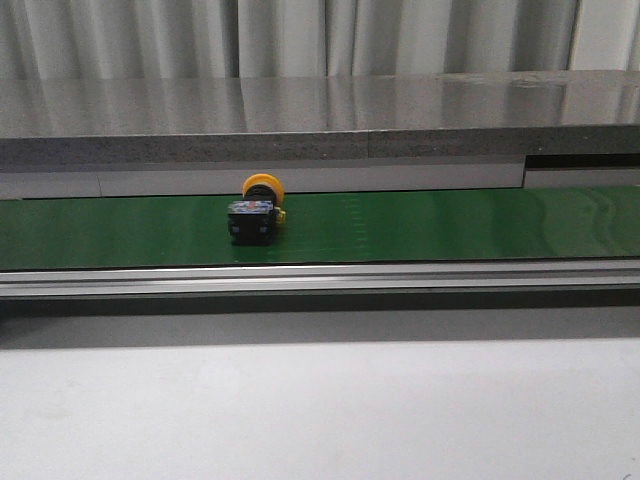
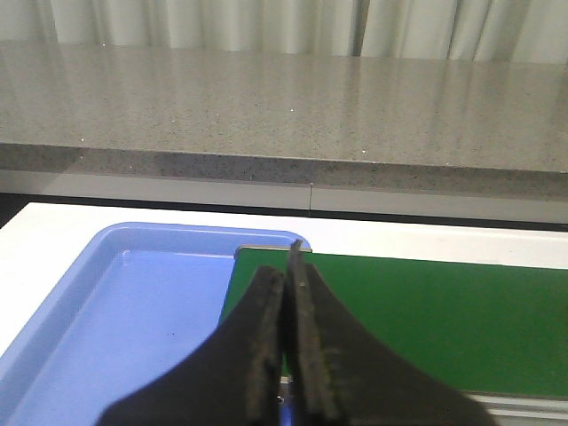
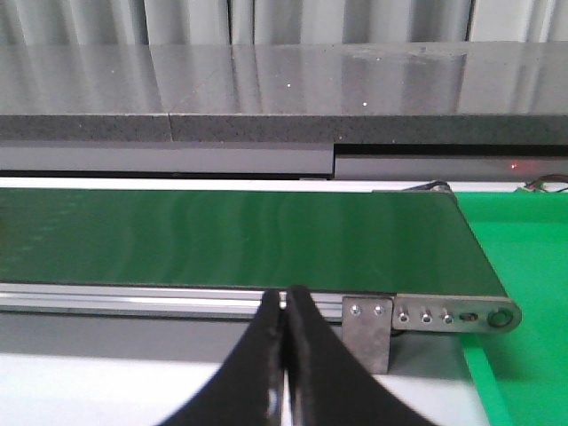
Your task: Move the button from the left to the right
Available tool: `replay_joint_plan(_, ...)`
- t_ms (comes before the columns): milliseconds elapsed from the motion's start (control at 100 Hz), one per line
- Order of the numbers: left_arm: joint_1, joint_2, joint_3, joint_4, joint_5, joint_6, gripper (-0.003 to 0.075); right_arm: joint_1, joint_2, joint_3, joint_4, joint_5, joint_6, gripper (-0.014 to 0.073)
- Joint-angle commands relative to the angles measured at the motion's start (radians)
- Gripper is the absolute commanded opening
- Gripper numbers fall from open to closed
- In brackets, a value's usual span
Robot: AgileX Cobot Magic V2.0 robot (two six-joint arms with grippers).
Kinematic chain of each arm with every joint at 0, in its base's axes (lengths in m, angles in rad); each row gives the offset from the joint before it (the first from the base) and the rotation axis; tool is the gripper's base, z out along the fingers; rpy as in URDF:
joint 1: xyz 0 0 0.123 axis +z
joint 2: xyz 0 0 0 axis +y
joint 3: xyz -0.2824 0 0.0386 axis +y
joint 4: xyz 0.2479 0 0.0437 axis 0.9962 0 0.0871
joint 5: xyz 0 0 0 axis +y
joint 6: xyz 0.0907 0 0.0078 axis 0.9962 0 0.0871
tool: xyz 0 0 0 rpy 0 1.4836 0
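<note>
The button (image 1: 256, 212) lies on the green belt (image 1: 450, 225) in the front view, left of centre: orange-yellow round cap toward the back, dark blocky body toward the front. No gripper shows in the front view. My left gripper (image 2: 286, 266) is shut and empty, its tips over the border between a blue tray (image 2: 115, 328) and the belt's left end (image 2: 426, 311). My right gripper (image 3: 284, 297) is shut and empty, in front of the belt's near rail (image 3: 133, 300) near its right end. The button shows in neither wrist view.
A grey stone counter (image 1: 320, 110) runs behind the belt, curtains behind it. A metal bracket with screws (image 3: 426, 318) caps the belt's right end, beside a green tray surface (image 3: 524, 266). A white table surface (image 1: 320, 410) lies before the belt.
</note>
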Motion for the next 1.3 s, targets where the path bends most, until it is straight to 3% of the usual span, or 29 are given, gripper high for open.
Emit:
replay_joint_plan(0,-0.007,0.007,-0.028,-0.018,-0.077,-0.002,-0.0020,0.002,0.010,-0.053,0.019,-0.082,-0.004,-0.0068)
replay_joint_plan(210,-0.007,0.007,-0.028,-0.018,-0.077,-0.002,-0.0020,0.002,0.091,-0.108,0.070,-0.088,-0.004,-0.0068)
replay_joint_plan(350,-0.007,0.007,-0.028,-0.018,-0.077,-0.002,-0.0020,0.002,0.165,-0.208,0.068,-0.019,-0.004,-0.0068)
replay_joint_plan(750,-0.007,0.007,-0.028,-0.018,-0.077,-0.002,-0.0020,0.002,0.497,-0.642,0.066,0.522,-0.004,-0.0068)
replay_joint_plan(890,-0.007,0.007,-0.028,-0.018,-0.077,-0.002,-0.0020,0.002,0.624,-0.771,0.066,0.635,-0.004,-0.0068)
replay_joint_plan(1010,-0.007,0.007,-0.028,-0.018,-0.077,-0.002,-0.0020,0.002,0.719,-0.848,0.066,0.687,-0.004,-0.0068)
replay_joint_plan(1290,-0.007,0.007,-0.028,-0.018,-0.077,-0.002,-0.0020,0.002,0.858,-0.873,0.067,0.654,-0.004,-0.0068)
